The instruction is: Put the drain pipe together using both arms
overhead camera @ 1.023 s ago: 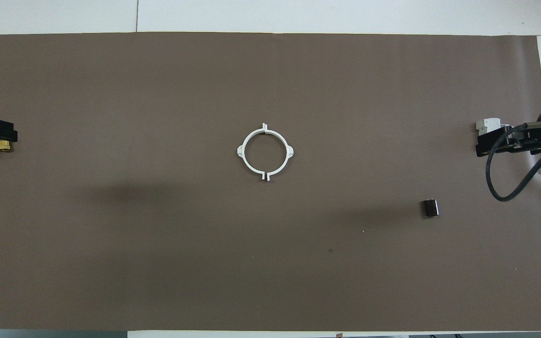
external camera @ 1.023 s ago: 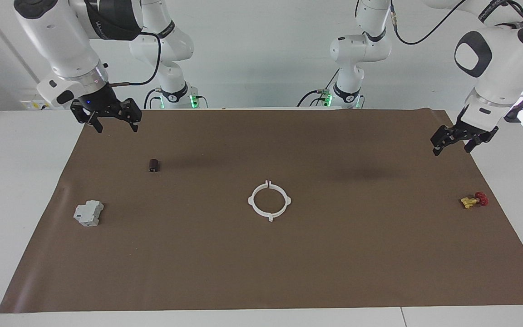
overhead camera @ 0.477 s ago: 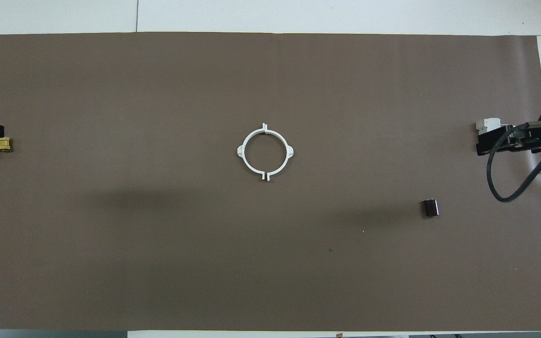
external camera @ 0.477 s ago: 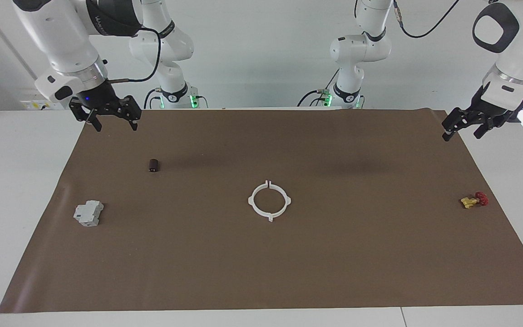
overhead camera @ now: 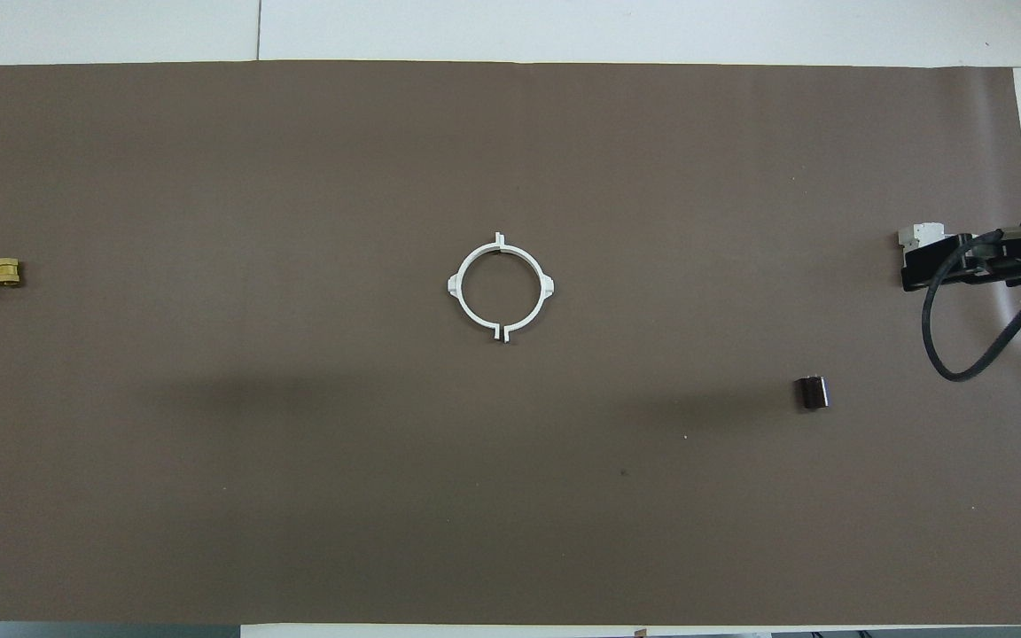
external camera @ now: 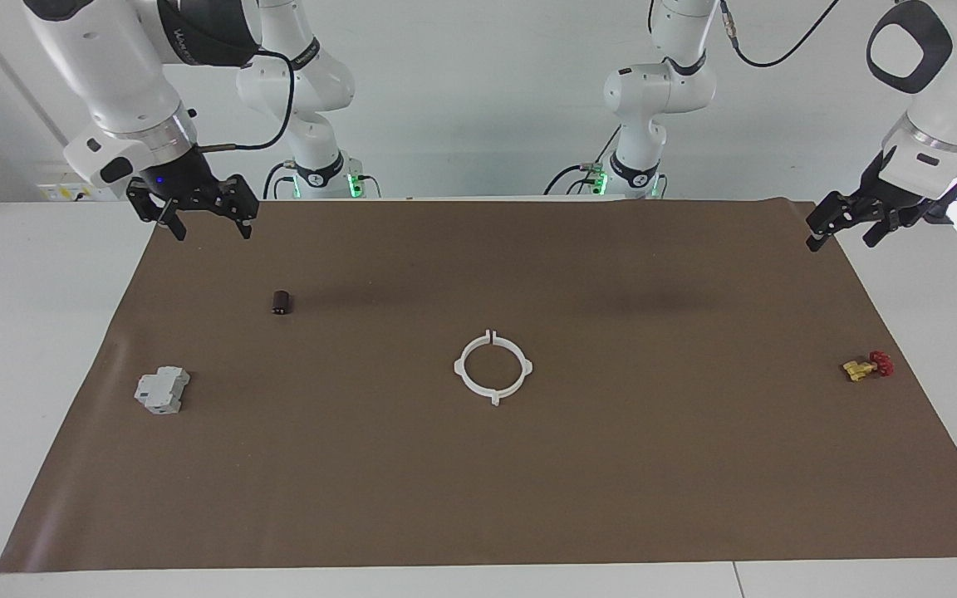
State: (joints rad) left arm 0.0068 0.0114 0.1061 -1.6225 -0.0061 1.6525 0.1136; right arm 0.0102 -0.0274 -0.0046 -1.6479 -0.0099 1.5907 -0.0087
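The white ring (external camera: 493,368) lies mid-frame on the brown mat (external camera: 611,465), its halves joined. The right gripper (external camera: 206,228) hangs spread and empty at upper left; the left gripper (external camera: 841,235), spread and empty, at upper right.

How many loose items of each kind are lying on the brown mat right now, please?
White half-rings, together the drain pipe: 2
Grey boxy block: 1
Yellow-and-red valve: 1
Small dark cylinder: 1
Total: 5
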